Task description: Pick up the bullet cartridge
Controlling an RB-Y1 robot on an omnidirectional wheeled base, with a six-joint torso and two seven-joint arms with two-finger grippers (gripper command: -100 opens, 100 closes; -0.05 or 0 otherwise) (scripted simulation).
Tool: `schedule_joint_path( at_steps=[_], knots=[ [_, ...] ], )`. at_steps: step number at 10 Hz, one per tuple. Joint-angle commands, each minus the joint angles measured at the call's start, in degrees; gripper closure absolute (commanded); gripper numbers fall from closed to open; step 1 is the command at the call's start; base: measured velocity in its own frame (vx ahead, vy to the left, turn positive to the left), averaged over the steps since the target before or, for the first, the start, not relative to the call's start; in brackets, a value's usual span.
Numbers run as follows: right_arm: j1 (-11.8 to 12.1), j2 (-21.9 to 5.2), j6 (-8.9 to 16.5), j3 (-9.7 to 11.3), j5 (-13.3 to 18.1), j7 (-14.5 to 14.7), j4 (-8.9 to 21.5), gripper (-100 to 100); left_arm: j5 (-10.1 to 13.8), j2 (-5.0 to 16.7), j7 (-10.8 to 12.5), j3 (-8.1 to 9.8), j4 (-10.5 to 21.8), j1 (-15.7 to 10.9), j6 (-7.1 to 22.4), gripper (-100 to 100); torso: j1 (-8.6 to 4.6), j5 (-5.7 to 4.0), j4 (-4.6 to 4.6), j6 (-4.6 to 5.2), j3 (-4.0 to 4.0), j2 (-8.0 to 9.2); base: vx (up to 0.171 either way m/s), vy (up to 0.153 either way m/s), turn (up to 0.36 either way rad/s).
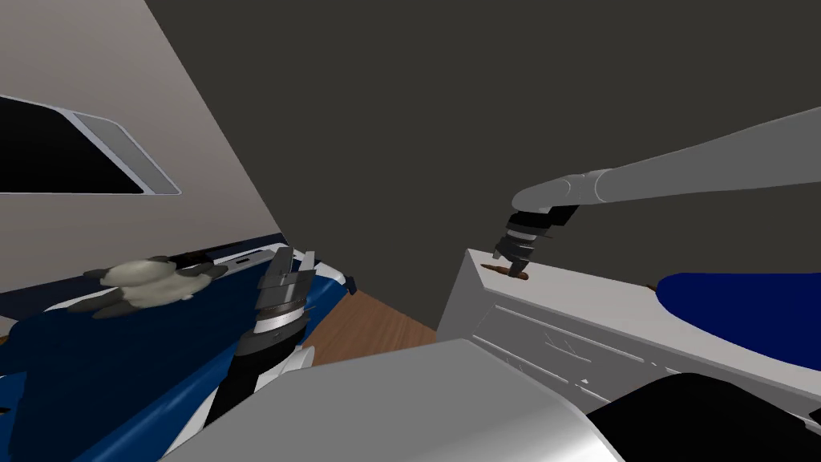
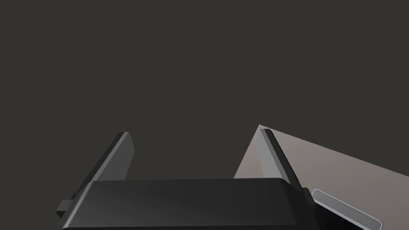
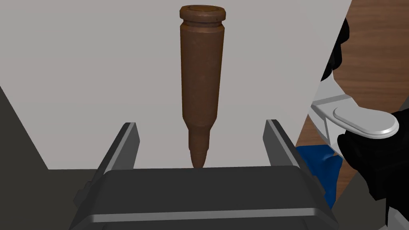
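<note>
Left gripper stands over the blue bed, jaws spread, holding nothing. Right gripper is down at the white drawer unit, jaws spread, one on either side of the tip of the bullet cartridge, neither touching it. The brown cartridge lies flat on the unit's top near its corner, tip toward the gripper body.
</note>
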Motion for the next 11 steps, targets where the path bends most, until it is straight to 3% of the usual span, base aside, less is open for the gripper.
schedule_joint_path(
  at_steps=[1,4,5,8,9,11],
  knots=[
    [-0.27,1.81,-0.85,-1.05,2.02,-0.38,-0.14,-100,0.00,0.00,0.00,0.00,0.00,0.00,0.00,0,0.00,0.00,0.00,0.00,0.00,0.00,0.023,0.009,-0.075],
    [-1.06,7.20,-3.39,-4.21,7.46,-1.52,-0.57,-100,0.00,-0.01,0.00,0.00,0.00,0.01,0.00,0,0.24,0.06,0.00,0.02,-0.03,-0.07,0.054,0.051,-0.123],
    [-1.06,7.24,-3.39,-4.21,8.07,-1.52,-0.57,-100,0.00,-0.01,0.00,0.00,0.00,0.01,0.00,0,0.29,0.07,-0.01,0.01,-0.04,-0.09,0.035,0.041,-0.038],
    [-1.86,12.64,-5.92,-7.36,13.53,-2.66,-1.01,-100,0.00,0.00,0.00,0.00,0.00,0.00,0.00,0,0.18,0.05,0.00,0.01,-0.01,-0.02,0.043,0.033,-0.100],
    [-1.86,12.66,-5.92,-7.36,14.12,-2.66,-1.01,-100,0.00,0.00,0.00,0.00,0.00,0.01,0.00,0,0.21,0.06,-0.01,0.01,-0.04,-0.08,0.038,0.032,-0.045],
    [-2.40,16.28,-7.62,-9.47,17.89,-3.42,-1.29,-100,0.00,0.00,0.00,0.00,0.00,0.00,0.00,0,0.19,0.06,0.00,0.00,0.00,-0.01,0.030,0.036,-0.091]
  ],
)
